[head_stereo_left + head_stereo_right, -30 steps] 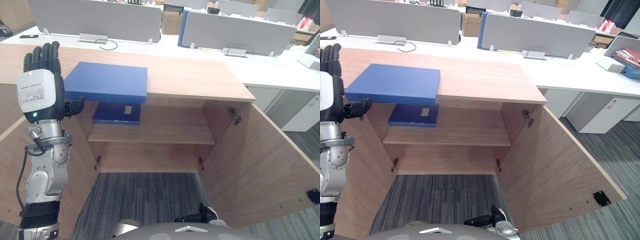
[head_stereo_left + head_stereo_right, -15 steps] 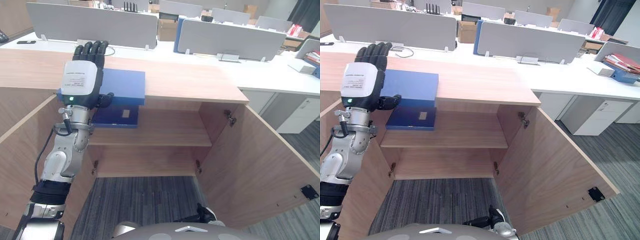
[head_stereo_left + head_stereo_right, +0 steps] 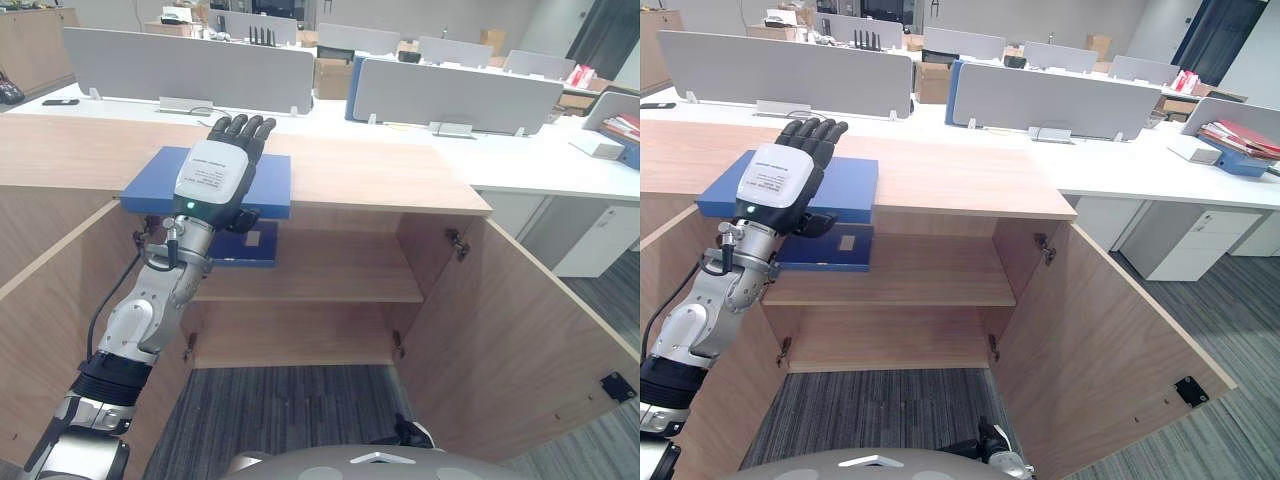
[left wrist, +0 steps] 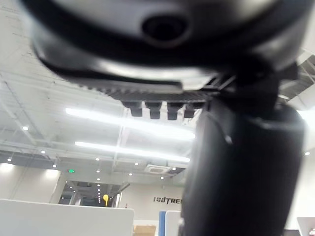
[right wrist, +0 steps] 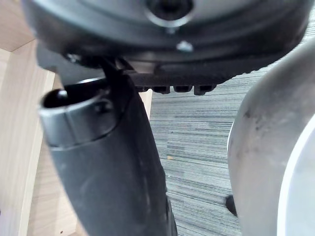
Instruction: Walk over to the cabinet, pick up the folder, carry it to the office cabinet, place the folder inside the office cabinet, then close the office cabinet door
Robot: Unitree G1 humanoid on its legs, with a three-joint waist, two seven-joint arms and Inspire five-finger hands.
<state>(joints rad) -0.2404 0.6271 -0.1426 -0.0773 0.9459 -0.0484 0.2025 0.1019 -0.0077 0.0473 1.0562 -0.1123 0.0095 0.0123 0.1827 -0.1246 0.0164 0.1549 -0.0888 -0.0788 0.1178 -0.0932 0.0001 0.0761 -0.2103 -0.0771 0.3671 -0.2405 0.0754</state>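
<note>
A blue folder [image 3: 272, 176] lies flat on the wooden cabinet top [image 3: 380, 172], its near edge overhanging the open front. My left hand [image 3: 216, 172] rests over the folder's top with its fingers straight and pointing away from me. Its thumb [image 3: 243, 216] sits just below the folder's front edge. In the left wrist view the hand [image 4: 236, 172] shows against the office ceiling. A second blue folder [image 3: 252, 246] lies on the shelf [image 3: 340, 272] inside the cabinet. My right hand [image 5: 113, 162] hangs low over the carpet, holding nothing.
Both cabinet doors stand open: the right door [image 3: 540, 340] swings out towards me, the left door [image 3: 45, 320] beside my left arm. White desks with grey partitions [image 3: 180, 65] run behind the cabinet. Grey carpet [image 3: 290, 410] lies in front.
My left hand has swung from the folder's left side rightwards and forwards until it lies over the folder. The camera has drifted a little; the folder stays in place.
</note>
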